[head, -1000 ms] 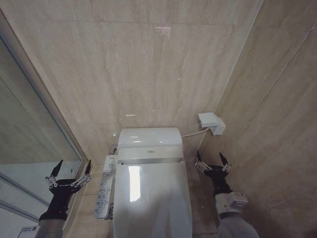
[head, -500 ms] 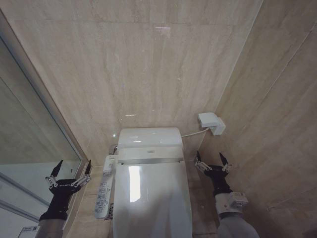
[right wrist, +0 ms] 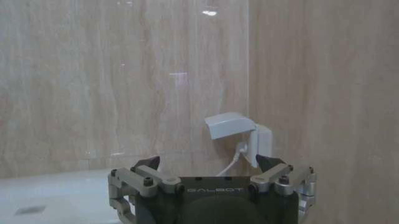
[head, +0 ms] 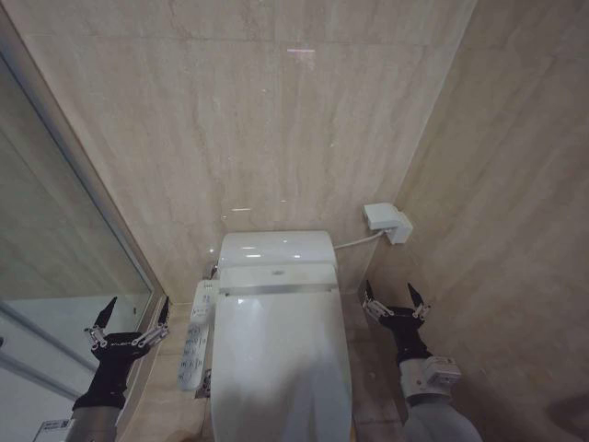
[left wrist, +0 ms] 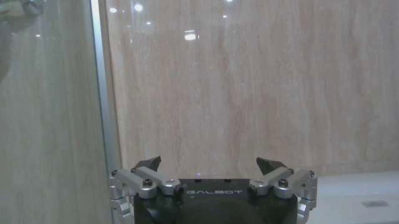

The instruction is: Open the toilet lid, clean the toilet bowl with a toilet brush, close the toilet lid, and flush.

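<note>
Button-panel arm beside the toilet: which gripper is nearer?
Left. The left gripper hangs open just outside the button-panel arm; the right gripper is on the other side of the toilet.

Setting: a small bathroom. Glossy beige stone-look wall tiles [head: 304,138] meet in a corner. A white ceramic floor-standing toilet [head: 276,262] stands against the back wall, its glossy white oval lid [head: 281,364] down. White button panel [head: 193,336] beside it; white covered wall socket [head: 386,221] nearby; metal-framed glass partition [head: 55,239] alongside.
</note>
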